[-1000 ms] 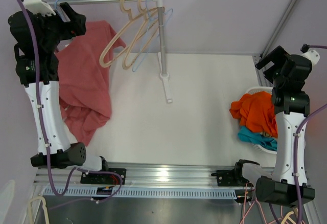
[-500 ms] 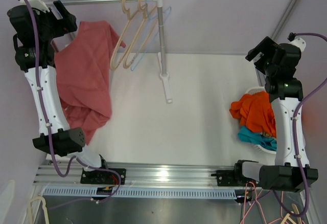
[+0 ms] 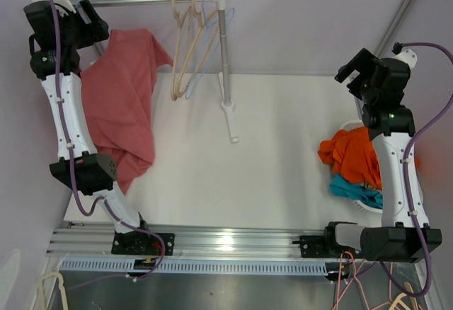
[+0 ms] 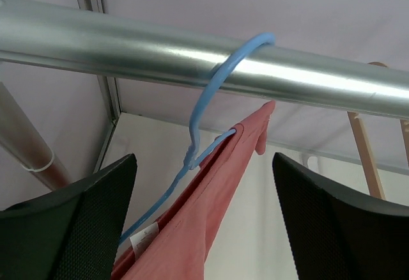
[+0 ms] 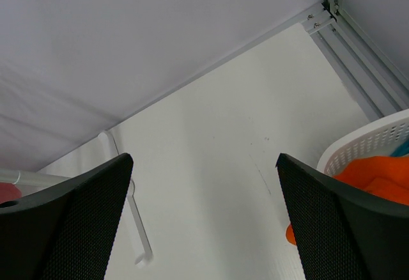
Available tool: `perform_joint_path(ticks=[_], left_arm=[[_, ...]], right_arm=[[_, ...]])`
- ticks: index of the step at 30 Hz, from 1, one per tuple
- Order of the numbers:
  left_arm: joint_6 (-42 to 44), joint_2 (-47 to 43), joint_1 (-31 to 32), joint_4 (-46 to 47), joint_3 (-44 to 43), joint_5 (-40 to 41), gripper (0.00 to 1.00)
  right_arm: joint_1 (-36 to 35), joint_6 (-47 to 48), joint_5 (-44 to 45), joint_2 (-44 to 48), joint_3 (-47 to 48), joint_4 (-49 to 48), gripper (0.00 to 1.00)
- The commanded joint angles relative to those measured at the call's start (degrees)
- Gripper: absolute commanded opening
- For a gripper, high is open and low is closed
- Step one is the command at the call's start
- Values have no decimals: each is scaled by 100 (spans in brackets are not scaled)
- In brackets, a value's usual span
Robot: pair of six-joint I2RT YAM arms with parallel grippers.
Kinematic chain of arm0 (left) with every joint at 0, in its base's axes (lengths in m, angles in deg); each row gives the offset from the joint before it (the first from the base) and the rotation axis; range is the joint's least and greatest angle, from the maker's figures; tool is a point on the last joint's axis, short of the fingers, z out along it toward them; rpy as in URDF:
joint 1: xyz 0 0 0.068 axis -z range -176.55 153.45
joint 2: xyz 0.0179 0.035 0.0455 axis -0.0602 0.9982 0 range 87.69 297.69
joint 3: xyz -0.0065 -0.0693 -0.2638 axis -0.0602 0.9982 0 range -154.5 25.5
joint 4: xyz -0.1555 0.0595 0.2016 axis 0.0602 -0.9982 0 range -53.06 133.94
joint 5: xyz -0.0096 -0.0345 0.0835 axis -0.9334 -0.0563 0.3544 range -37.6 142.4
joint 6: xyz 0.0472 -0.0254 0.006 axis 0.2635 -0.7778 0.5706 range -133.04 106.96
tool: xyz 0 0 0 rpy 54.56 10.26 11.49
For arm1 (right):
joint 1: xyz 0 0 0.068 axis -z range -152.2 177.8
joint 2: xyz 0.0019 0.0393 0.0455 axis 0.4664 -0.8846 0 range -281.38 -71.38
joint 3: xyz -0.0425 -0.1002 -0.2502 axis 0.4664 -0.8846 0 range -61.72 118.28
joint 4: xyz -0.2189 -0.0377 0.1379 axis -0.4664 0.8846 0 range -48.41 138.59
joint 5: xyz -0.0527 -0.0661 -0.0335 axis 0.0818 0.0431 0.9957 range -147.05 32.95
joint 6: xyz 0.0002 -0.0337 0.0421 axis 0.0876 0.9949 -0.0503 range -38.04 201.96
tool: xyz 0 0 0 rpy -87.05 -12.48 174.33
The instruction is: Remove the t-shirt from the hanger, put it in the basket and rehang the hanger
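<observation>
Red t-shirt (image 3: 117, 105) hangs on its blue hanger (image 4: 208, 110) at the left end of the rail (image 4: 128, 50) (everything remains to do) — left gripper (image 4: 204, 219) spread wide facing it, right gripper (image 5: 201, 219) wide, empty.

The left gripper (image 3: 93, 28) has come down closer to the left end of the rail (image 3: 134, 1). The empty hangers (image 3: 185, 48) have swung down to hang straighter. The right gripper (image 3: 354, 73) has shifted left.

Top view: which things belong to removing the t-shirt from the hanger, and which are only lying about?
For the job: red t-shirt, blue hanger carrying it, metal rail, left gripper.
Lying about: spare hangers, white basket, orange and teal clothes in it.
</observation>
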Motion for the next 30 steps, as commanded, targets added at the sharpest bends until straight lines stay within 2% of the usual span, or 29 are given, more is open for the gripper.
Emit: perform_joint_path(ticks=[1,5,9,10,12,15,18,19,27,30], left_arm=[[-105,91,-69,-26,-278,-116,88],[-210,250,-61,-122,-322,-11,75],[-263,329,-61,-219,-418,-10,54],[-272,338,-61,-219,-427,-19,45],[-298,329,-52,-219,-436,-36,38],[-281,311,-8,-228,-436,-45,16],[-263,259,45,-237,-436,-45,7],[-263,250,53,-228,-436,-45,1],[-412,-145,449,96,-533,-274,1],[-457,-575,659,395,-462,-230,1]], right_arm=[[-48,3,94,58,85,-291,99],[-48,55,111,84,33,-309,99],[-40,126,190,111,-20,-344,99],[-48,126,190,111,-29,-361,100],[-40,126,164,93,-29,-388,99],[-40,108,103,102,-20,-405,99],[-40,91,76,102,-55,-414,100],[-40,91,76,111,-64,-423,99],[-40,91,-126,155,-46,-423,99],[-40,196,-231,216,-55,-423,99]])
